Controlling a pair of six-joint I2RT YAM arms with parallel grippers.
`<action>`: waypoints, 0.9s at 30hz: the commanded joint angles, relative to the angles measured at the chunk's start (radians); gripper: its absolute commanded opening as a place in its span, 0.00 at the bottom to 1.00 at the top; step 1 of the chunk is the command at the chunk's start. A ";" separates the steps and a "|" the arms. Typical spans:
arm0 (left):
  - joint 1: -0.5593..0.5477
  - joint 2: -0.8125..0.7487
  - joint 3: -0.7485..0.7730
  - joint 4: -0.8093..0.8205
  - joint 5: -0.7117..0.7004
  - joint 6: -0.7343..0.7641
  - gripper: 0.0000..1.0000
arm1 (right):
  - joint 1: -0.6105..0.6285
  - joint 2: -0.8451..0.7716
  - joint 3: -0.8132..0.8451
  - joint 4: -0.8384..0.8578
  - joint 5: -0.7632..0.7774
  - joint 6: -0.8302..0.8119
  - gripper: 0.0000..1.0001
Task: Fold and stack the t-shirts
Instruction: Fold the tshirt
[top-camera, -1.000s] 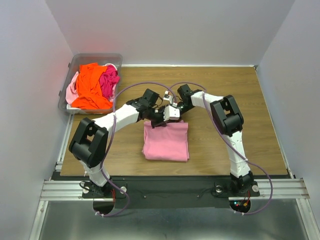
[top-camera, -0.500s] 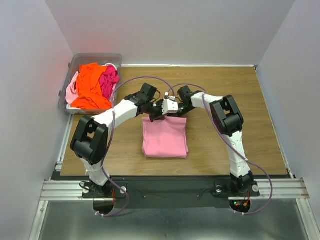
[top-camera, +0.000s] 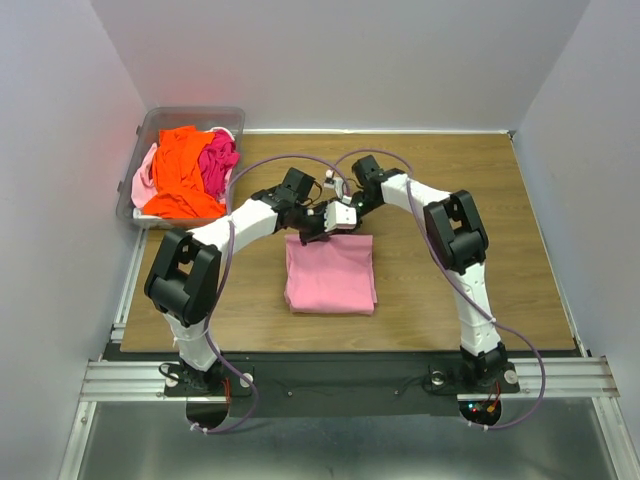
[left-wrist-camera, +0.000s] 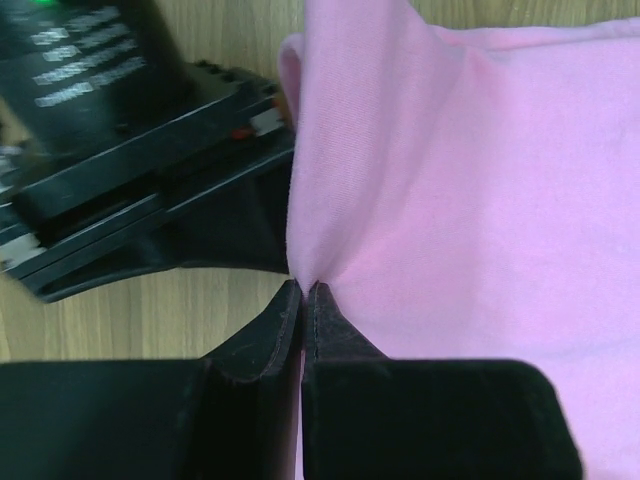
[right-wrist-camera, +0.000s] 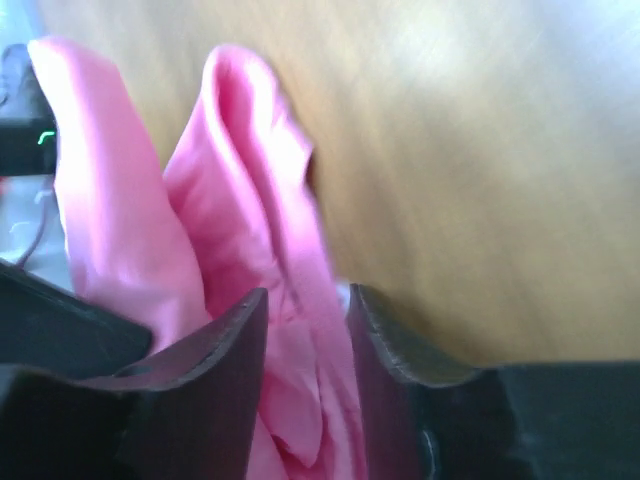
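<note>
- Pink cotton lay near the middle of the wooden table (top-camera: 450, 180): the light pink shirt (top-camera: 331, 273) was folded into a neat rectangle, flat on the wood between the two arms.
- Both arms reached inward and met over the far edge of that shirt, their wrists close together.
- The left gripper (top-camera: 308, 228) sat at the middle of the fold's far edge. Its wrist camera showed the fingers (left-wrist-camera: 275, 330) pressed tip to tip with no gap, pinching a thin ridge of the pink cloth (left-wrist-camera: 470, 180) that rose out from between them.
- The right gripper (top-camera: 345, 212) was just beside it, on the same far edge. Its own view was blurred, but the fingers (right-wrist-camera: 235, 330) stood only a narrow way apart with bunched pink fabric (right-wrist-camera: 250, 200) filling the space between them, and they were opening to let go of the shirt.
- From the right wrist, two soft lobes of cloth stood up off the table beyond the fingertips.
- The black body of the right gripper showed in the left wrist view, just beside the pinched ridge.
- At the far left corner of the table stood a clear plastic bin (top-camera: 190, 115).
- Heaped in it were an orange shirt (top-camera: 180, 170) on top, a hot pink shirt (top-camera: 218, 158) to its right, and a pale pink shirt (top-camera: 146, 172) spilling over the left rim.
- That heap was well apart from the folded shirt and both grippers.
</note>
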 joint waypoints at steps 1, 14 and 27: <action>-0.004 -0.033 0.003 0.001 0.018 0.027 0.03 | 0.000 -0.076 0.102 0.025 0.197 -0.014 0.49; 0.180 0.018 0.194 0.029 0.032 -0.207 0.54 | -0.144 -0.248 0.173 0.019 0.306 0.048 0.74; 0.224 -0.231 -0.344 0.409 0.431 -0.893 0.48 | -0.088 -0.484 -0.442 0.323 -0.094 0.426 0.52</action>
